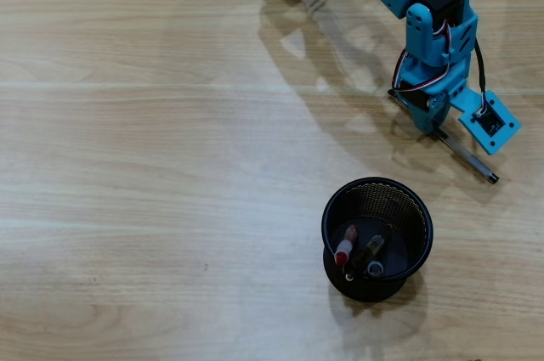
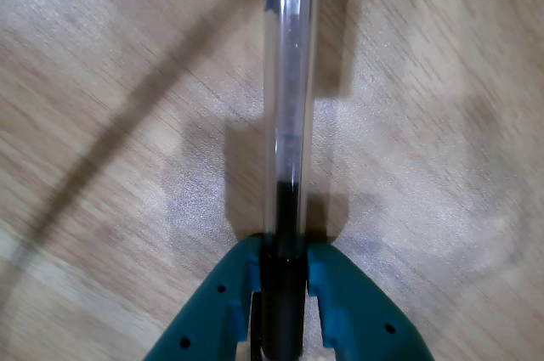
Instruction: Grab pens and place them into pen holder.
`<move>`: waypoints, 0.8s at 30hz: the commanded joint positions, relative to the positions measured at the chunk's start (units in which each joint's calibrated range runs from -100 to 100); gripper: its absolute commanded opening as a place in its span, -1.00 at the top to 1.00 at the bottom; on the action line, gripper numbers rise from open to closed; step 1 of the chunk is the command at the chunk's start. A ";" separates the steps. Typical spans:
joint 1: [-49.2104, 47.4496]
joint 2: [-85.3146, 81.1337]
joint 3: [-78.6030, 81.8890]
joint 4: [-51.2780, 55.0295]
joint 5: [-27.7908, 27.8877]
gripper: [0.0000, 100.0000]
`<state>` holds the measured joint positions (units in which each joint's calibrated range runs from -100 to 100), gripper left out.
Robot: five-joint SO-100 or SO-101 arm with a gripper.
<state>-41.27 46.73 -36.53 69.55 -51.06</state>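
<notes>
While pen holder (image 1: pixel 376 239) stands near, tool (image 2: pixel 283 261) clamps clear pen (image 2: pixel 287 81)

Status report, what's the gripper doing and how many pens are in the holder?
Gripper shut on clear pen, low over the table. Three pens already in pen holder. Nothing between pen and holder.
</notes>
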 commanded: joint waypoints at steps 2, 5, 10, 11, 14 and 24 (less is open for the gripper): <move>1.73 -3.77 -4.98 0.66 -0.07 0.96; 2.46 -7.47 -6.60 1.44 -0.07 0.96; 3.82 -13.68 -10.92 11.16 -0.12 0.96; 4.28 -14.61 -12.37 13.66 -0.12 0.96; 6.09 -17.13 -16.33 19.26 -0.07 0.97; 11.27 -23.42 -21.83 14.01 1.81 0.97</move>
<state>-31.98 27.99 -56.06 89.45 -49.71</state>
